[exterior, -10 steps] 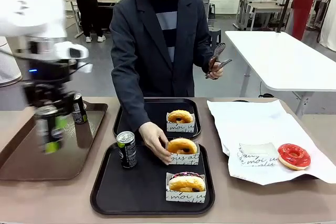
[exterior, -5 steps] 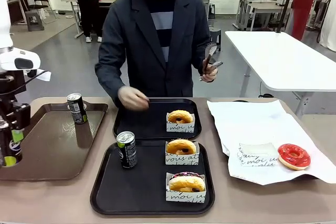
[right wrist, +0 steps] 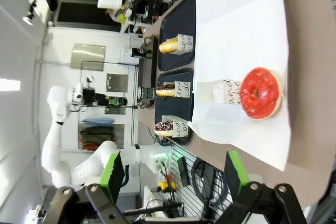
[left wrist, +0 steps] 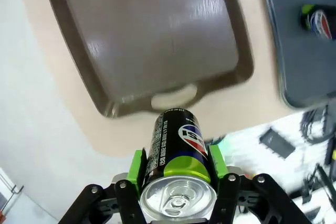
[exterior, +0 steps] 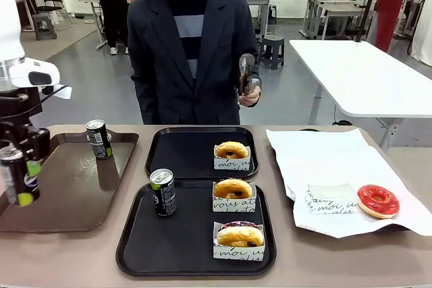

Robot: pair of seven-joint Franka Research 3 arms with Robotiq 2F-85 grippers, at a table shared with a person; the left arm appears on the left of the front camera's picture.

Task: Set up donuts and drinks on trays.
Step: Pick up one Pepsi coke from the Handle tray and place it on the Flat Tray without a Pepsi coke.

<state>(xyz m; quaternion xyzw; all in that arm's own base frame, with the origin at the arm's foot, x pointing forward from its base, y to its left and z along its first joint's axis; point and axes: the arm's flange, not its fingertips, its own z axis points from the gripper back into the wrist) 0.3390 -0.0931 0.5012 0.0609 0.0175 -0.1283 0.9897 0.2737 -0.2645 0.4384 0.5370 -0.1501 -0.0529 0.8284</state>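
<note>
— What differs from half a second ago?
— The person (exterior: 182,38) has drawn the free hand back from the far black tray (exterior: 182,156) and stands straighter, with the metal tongs (exterior: 246,72) held nearer the chest. The left gripper (exterior: 19,180) has shifted slightly at the left edge of the brown tray (exterior: 74,197).
— Does it hold anything?
— Yes. Its green pads (left wrist: 137,163) clamp a slim black can (left wrist: 176,148) by its sides, silver top toward the wrist. The right gripper (right wrist: 170,174) stands spread with nothing between its fingers.
— And the rest?
— A second can (exterior: 98,139) stands at the far end of the glossy brown tray. A third can (exterior: 162,192) stands on the matte near black tray (exterior: 175,247) with a chocolate donut and a sprinkled donut, both in paper sleeves. Another sleeved donut (exterior: 231,149) sits on the far tray. A shiny red donut (exterior: 377,199) lies on creased white paper (exterior: 324,156), touching an empty sleeve (exterior: 329,199).
</note>
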